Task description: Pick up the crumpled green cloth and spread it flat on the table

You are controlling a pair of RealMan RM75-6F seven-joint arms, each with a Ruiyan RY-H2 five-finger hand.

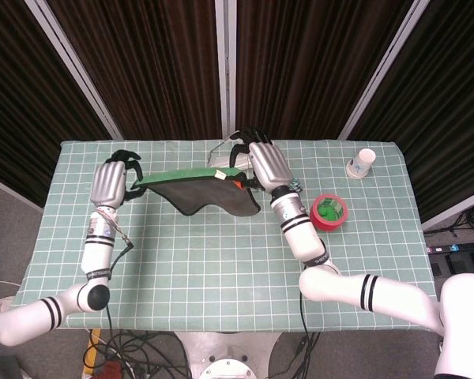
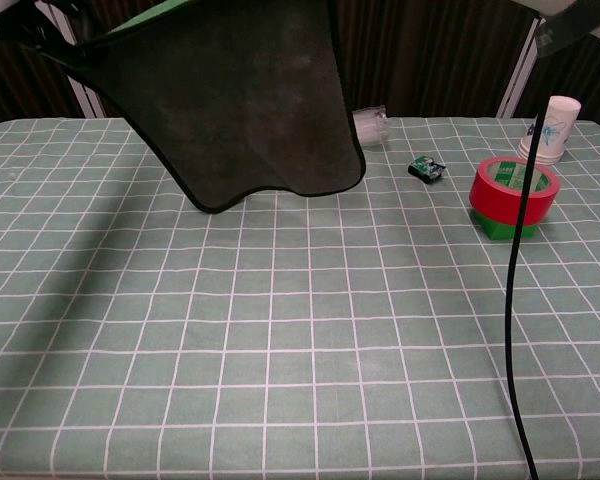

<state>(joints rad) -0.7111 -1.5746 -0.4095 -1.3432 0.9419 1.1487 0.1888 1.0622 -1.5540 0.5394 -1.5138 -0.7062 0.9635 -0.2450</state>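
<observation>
The green cloth [image 1: 209, 192] with a dark edge hangs stretched in the air between both hands, above the far half of the table. In the chest view the cloth [image 2: 240, 100] shows its dark underside, its lower edge sagging just above the tablecloth. My left hand [image 1: 110, 181] grips the cloth's left corner. My right hand [image 1: 267, 164] grips the right corner near an orange tag. In the chest view both hands are almost out of frame at the top.
A red tape roll [image 1: 329, 212] on a green block sits at the right, also seen as the red roll [image 2: 513, 190]. A paper cup [image 1: 362, 163] stands at the far right. A small dark item [image 2: 428, 168] lies to the right of the cloth and a clear plastic bag [image 2: 371, 126] behind it.
</observation>
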